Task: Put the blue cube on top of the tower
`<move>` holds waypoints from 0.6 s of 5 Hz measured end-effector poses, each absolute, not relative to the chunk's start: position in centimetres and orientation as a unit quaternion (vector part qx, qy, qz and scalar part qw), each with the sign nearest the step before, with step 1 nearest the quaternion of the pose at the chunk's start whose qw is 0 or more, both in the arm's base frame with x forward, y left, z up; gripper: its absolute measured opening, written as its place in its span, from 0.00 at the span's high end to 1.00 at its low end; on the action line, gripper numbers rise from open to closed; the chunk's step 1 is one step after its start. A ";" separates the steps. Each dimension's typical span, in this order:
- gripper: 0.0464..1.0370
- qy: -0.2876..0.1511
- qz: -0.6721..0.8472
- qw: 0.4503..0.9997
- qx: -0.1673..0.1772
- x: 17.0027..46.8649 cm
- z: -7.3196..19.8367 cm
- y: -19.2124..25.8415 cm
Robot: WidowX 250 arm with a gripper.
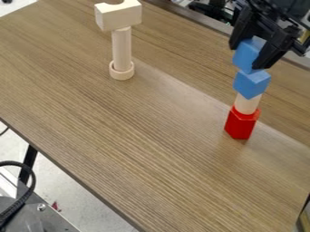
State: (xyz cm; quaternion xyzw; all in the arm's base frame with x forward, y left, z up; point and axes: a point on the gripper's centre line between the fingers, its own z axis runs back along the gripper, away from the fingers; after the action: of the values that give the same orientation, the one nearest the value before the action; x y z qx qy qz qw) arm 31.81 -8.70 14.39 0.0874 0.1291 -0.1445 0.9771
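Observation:
In the camera view, my gripper hangs at the upper right with its two fingers on either side of a blue cube, shut on it. Directly below, a second blue cube rests on a pale wooden cylinder, which stands on a red block on the table. The held cube's lower edge meets the top of the lower blue cube in this view; whether they touch, I cannot tell. The tower stands upright.
Another stack stands at the upper left of the wooden table: a pale notched block on a wooden cylinder, whose foot is in a wooden ring. The table's front edge runs diagonally at the lower left.

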 end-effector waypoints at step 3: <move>0.47 0.105 -0.158 0.980 0.063 32.4 14.8 -10.1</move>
State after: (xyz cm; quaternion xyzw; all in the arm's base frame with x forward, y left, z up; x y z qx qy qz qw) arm 32.35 -10.14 14.82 0.0632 0.1049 -0.1579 0.9798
